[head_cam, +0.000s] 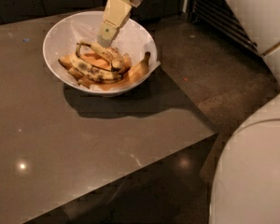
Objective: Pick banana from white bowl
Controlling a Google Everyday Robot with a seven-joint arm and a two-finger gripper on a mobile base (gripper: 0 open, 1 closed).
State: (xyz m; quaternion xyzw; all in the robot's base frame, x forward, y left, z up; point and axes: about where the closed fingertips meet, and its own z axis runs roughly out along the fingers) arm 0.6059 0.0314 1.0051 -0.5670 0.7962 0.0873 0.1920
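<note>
The white bowl (56, 36) stands at the back of the brown table and holds several bananas on a paper liner. The banana (94, 72), long, dull yellow and mottled brown, lies across the front of the pile. A slimmer spotted banana (108, 53) with a dark curved stem lies over it. A cleaner yellow-orange banana (139, 69) leans on the right rim. My gripper (105, 39), cream-coloured, reaches down from the top into the bowl. Its tip is just above the back of the pile, at the spotted banana.
The table's (84, 143) right edge runs diagonally from the bowl to a corner at the front right. Dark floor (214, 73) lies beyond it. A slatted grille (224, 17) is at the top right. A large white rounded body (256, 171) fills the lower right.
</note>
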